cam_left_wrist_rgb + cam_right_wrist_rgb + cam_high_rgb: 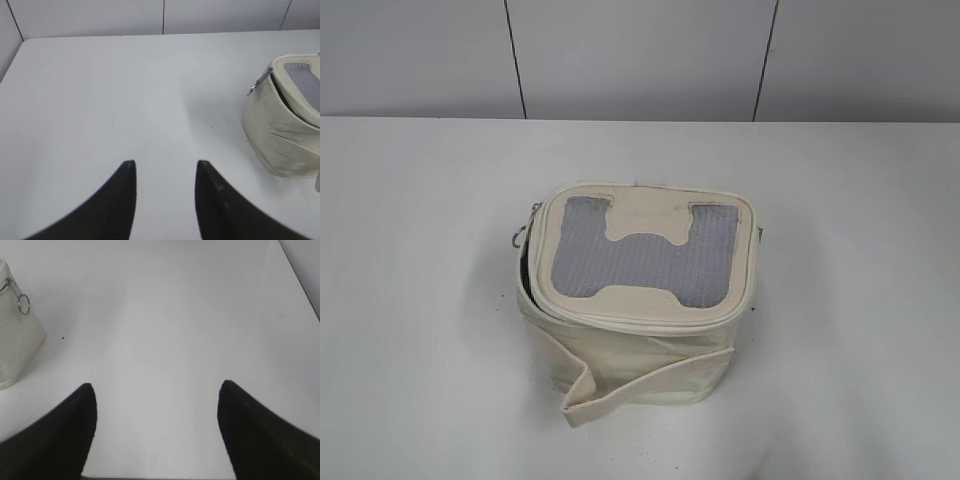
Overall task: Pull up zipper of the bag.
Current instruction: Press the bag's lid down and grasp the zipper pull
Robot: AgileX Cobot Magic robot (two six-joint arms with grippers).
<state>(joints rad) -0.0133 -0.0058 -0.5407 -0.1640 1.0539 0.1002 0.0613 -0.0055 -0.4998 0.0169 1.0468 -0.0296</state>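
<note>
The cream fabric bag is sitting near the middle of the white table, its mesh-panelled lid facing up and its loose strap trailing down the front. Along the left side the zipper is gaping, showing a dark slit between lid and body, so the closing work is looking hardly begun. One silver ring pull is hanging at the bag's left rear corner; another ring pull is dangling on the right side, seen from the right wrist. The left gripper is hovering over bare table, well apart from the bag, jaws partly apart and holding nothing. The right gripper is standing wide apart, also empty. Both are yet to reach a pull.
</note>
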